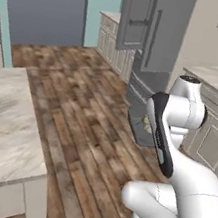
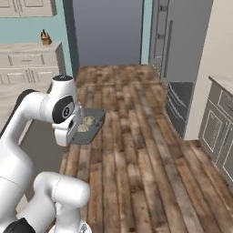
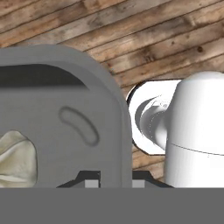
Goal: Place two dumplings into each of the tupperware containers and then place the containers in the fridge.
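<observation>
Tupperware container [image 2: 91,126] w/ two pale dumplings [image 2: 86,124] inside, held up over wood floor [image 2: 136,150], approx level. Jaws clenched on container rim [image 3: 124,131]. Fridge [image 2: 182,54] well apart at right, door open.

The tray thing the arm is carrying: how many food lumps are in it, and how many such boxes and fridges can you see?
Dumplings: 2, in the container
Tupperware container: 1, held above the floor by the tool
Fridge: 1, door open
Total: 4
</observation>
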Motion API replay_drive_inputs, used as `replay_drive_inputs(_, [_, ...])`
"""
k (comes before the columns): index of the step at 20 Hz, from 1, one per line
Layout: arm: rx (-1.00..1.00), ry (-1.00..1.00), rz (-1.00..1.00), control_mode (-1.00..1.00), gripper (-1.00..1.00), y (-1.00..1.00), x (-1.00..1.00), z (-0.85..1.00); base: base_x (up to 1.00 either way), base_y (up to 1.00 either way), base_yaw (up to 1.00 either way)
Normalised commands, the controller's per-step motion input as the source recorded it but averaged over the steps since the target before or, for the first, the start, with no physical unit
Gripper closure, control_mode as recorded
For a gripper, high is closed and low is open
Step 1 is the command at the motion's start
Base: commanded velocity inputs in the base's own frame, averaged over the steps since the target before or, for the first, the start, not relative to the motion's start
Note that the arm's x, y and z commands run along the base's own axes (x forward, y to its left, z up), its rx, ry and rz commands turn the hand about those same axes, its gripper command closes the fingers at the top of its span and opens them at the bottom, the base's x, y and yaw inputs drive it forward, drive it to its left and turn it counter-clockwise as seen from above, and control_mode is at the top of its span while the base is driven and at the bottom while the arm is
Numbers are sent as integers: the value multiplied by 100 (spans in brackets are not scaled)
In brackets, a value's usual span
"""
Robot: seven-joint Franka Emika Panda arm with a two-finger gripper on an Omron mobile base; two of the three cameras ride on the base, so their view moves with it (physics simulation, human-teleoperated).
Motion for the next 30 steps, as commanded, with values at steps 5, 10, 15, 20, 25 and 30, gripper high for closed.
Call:
replay_drive_inputs(5, [0,0,0,100,100,0,0,0,100,-37,41])
replay_drive_inputs(10, [0,0,0,100,100,0,0,0,100,-26,27])
replay_drive_inputs(15, [0,0,0,100,100,0,0,0,100,0,11])
replay_drive_inputs(20, [0,0,0,100,100,0,0,0,100,2,3])
replay_drive_inputs(25, [0,0,0,100,100,0,0,0,100,-5,0])
replay_drive_inputs(30, [0,0,0,100,100,0,0,0,100,-9,-11])
